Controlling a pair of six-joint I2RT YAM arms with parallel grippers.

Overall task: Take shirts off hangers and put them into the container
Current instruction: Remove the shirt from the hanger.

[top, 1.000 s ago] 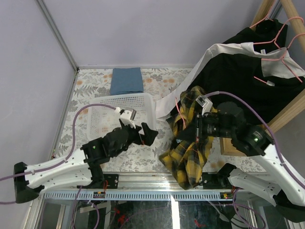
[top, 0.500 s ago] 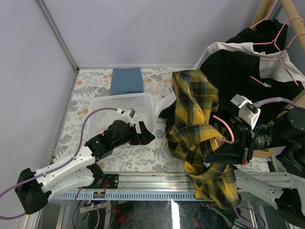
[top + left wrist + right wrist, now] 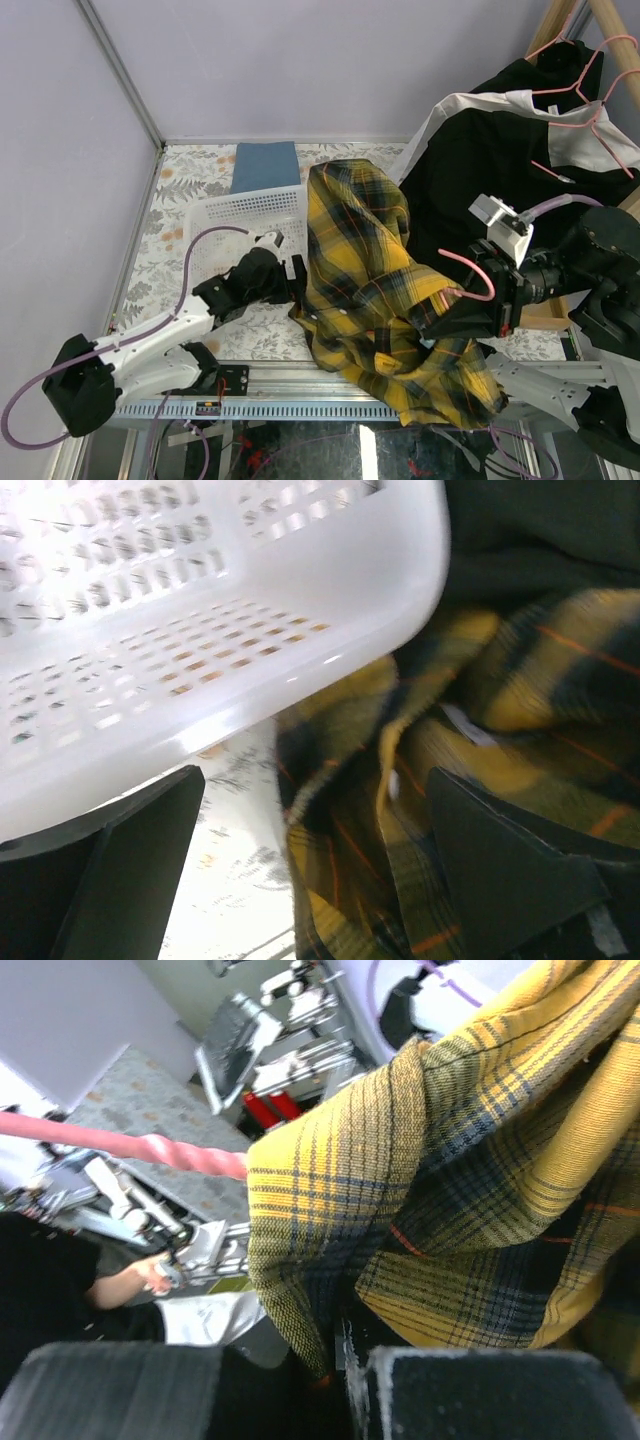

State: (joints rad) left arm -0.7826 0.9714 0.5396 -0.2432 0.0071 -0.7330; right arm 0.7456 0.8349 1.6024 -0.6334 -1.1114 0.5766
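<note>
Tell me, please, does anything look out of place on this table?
Yes. The plaid shirt hangs beside the white basket, not in it, and its lower end drapes past the near edge of the table. The hook of a pink hanger sticks out of it.

plaid shirt (image 3: 370,270) hanging across my middle lane, just beside the container's (image 3: 255,205) right wall; my left gripper (image 3: 310,870) spread wide in the gap; room over the table (image 3: 165,200) left of the container

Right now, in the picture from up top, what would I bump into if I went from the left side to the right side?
white basket → plaid shirt → pink hangers up on the rack. The blue cloth and the robot arms overlap these, so I left them out.
</note>
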